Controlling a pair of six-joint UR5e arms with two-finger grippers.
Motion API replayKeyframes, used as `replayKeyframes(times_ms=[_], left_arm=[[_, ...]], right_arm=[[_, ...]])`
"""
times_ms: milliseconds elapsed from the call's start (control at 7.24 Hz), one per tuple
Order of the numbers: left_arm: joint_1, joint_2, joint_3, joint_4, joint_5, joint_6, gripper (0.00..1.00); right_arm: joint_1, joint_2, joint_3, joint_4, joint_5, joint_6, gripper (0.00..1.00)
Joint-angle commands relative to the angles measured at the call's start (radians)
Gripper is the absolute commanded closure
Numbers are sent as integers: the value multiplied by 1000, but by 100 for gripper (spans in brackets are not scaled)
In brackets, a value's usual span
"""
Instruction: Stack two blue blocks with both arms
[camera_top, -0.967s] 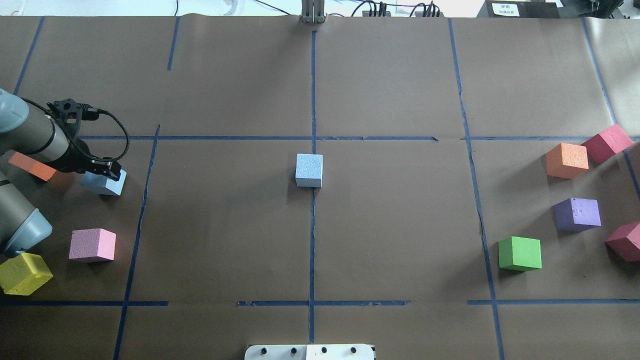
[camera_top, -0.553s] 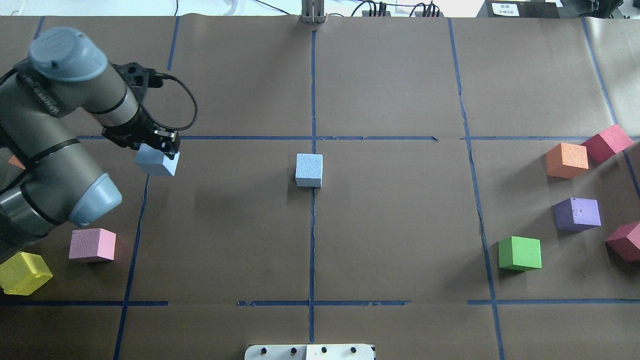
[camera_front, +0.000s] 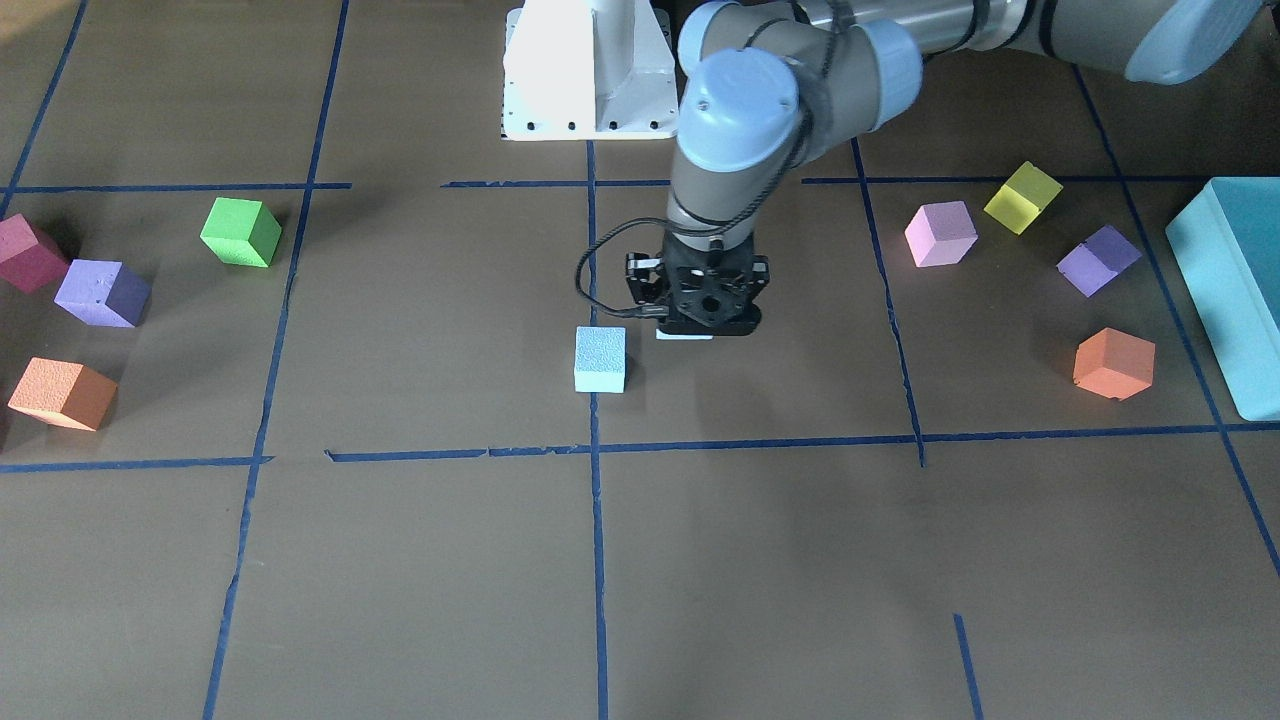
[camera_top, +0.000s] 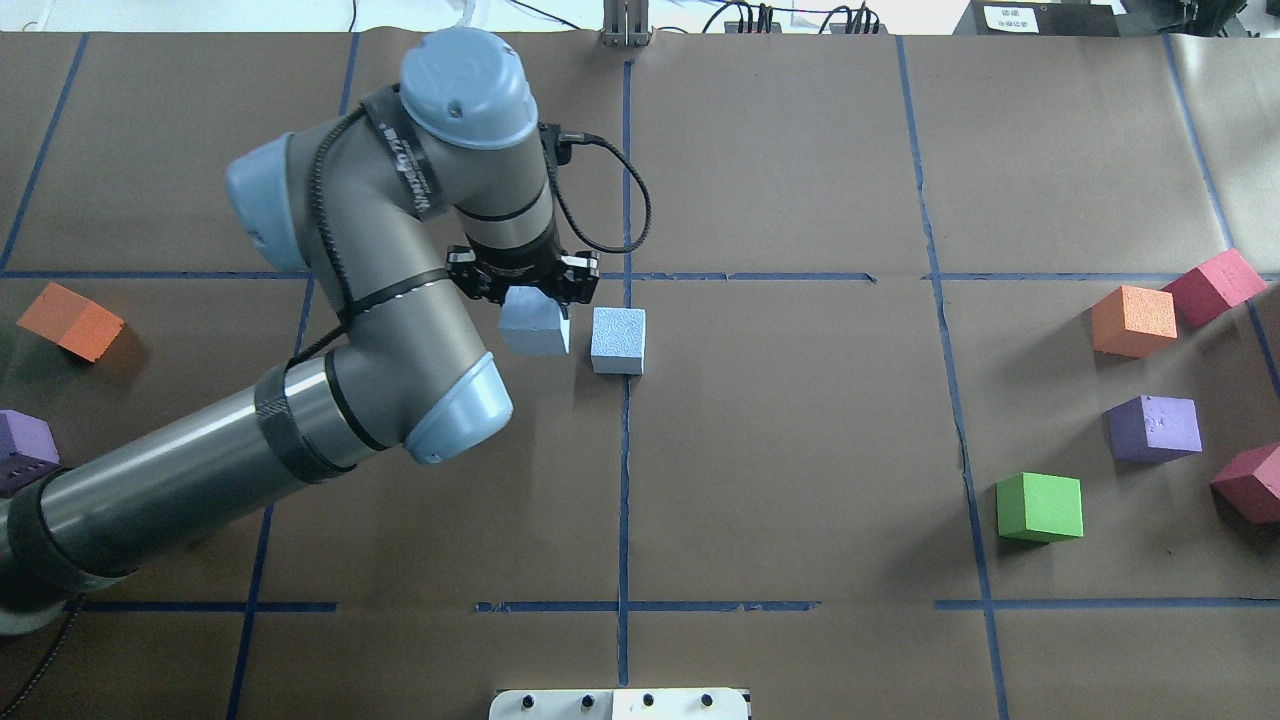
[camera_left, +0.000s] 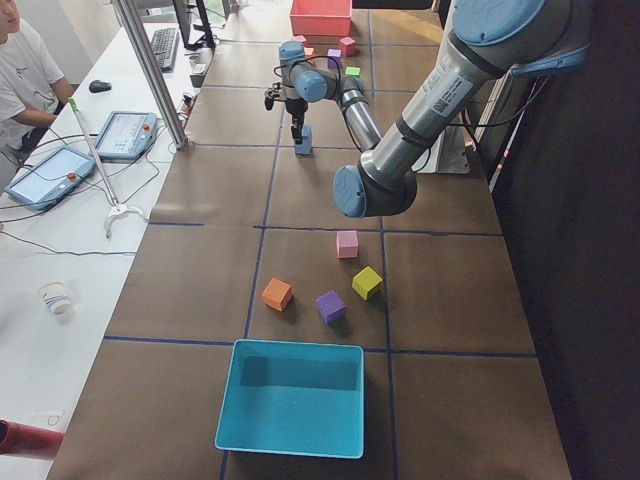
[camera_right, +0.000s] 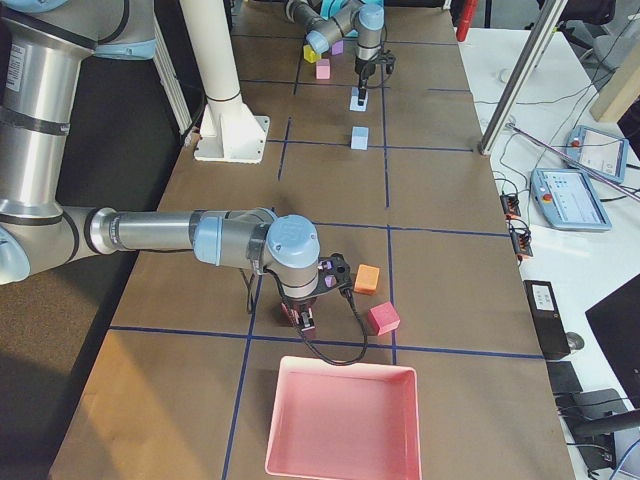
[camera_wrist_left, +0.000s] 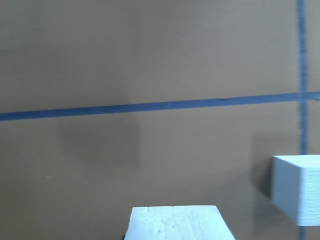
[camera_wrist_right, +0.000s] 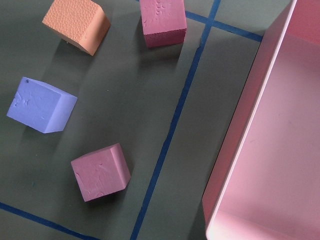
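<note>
One blue block (camera_top: 618, 340) rests on the table's centre line; it also shows in the front view (camera_front: 600, 358) and at the right of the left wrist view (camera_wrist_left: 297, 190). My left gripper (camera_top: 533, 305) is shut on the second blue block (camera_top: 535, 330) and holds it just left of the first, a small gap between them. The held block shows at the bottom of the left wrist view (camera_wrist_left: 177, 222). My right gripper (camera_right: 305, 320) shows only in the exterior right view, near a pink tray (camera_right: 340, 420); I cannot tell whether it is open or shut.
Orange (camera_top: 70, 320) and purple (camera_top: 20, 450) cubes lie at the left. Orange (camera_top: 1133, 320), red (camera_top: 1215, 285), purple (camera_top: 1155, 428), green (camera_top: 1040, 507) and maroon (camera_top: 1250, 483) cubes lie at the right. A large teal box (camera_front: 1230, 290) stands at the table's left end.
My left arm has carried the blue block from the far left of the table rightward, up to just beside the centre blue block. The centre block has not moved.
</note>
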Motion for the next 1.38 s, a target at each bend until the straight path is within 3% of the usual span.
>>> replayKeyframes(times_ms=[0, 691, 1106, 1244], left_arm=[[36, -66, 82, -23, 32, -21, 87], [41, -135, 209, -84, 30, -18, 80], [41, -137, 242, -118, 30, -19, 59], [39, -137, 245, -118, 30, -20, 40]], right_arm=[[0, 0, 0, 0, 0, 1, 0], [0, 2, -3, 0, 0, 2, 0], [0, 2, -3, 2, -2, 2, 0], [0, 2, -3, 2, -2, 1, 0]])
